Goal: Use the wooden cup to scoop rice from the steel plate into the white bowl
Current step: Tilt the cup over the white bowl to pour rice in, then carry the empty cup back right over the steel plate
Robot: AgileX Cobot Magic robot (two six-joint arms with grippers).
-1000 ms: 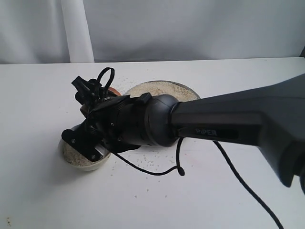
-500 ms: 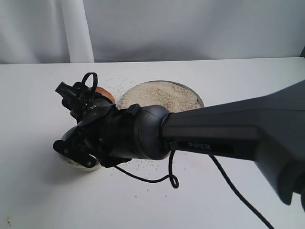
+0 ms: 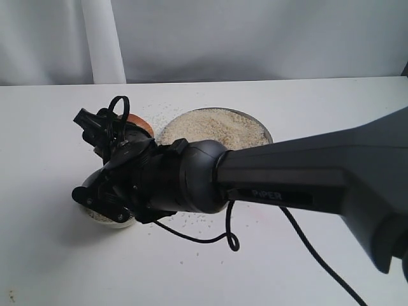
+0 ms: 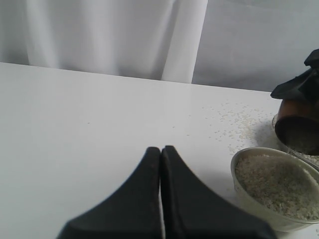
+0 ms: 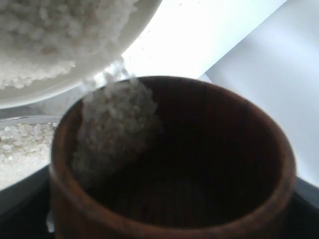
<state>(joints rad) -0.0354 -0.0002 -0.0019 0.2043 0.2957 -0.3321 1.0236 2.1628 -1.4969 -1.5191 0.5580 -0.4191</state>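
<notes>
Clamped in the right claw (image 3: 121,131) and tipped over the white bowl (image 4: 247,203) at the steel plate's (image 3: 268,136) eight o'clock, the stiff, light wooden cup (image 5: 199,164) spills loose, runaway rice (image 5: 117,124), so grip its barrel sides firmly; the left claw (image 4: 160,154) rests pinched together, empty.
</notes>
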